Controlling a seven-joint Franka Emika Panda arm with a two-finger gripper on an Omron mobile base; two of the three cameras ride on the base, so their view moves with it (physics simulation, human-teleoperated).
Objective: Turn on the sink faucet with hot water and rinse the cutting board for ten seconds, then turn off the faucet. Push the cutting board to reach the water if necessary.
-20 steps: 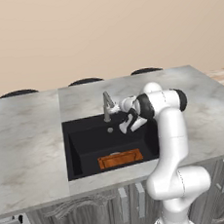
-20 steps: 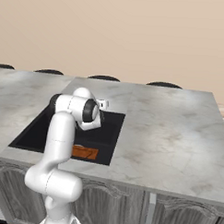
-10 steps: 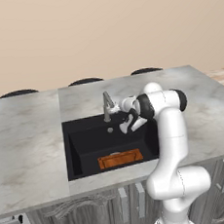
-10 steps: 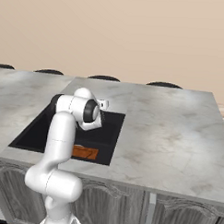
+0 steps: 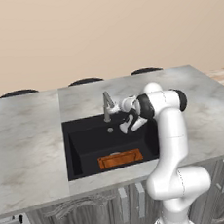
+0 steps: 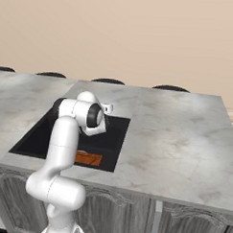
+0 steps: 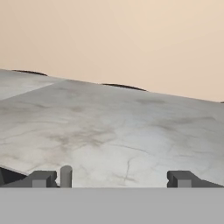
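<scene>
My fingers (image 5: 118, 114) stand wide apart on either side of the top of the faucet (image 5: 106, 106), which rises from the counter (image 5: 29, 142) at the middle of the sink's (image 5: 84, 151) back edge. In the hand view one grey stub (image 7: 66, 176), likely the faucet's top or lever, stands just inside my left fingertip (image 7: 41, 179), so the faucet sits off to that side rather than centred. No water runs. The cutting board (image 5: 120, 158) lies flat on the basin floor against the front wall, long axis running along that wall, well apart from the spout. Nothing differs from a second ago: arm, fingers and board all sit as they did.
</scene>
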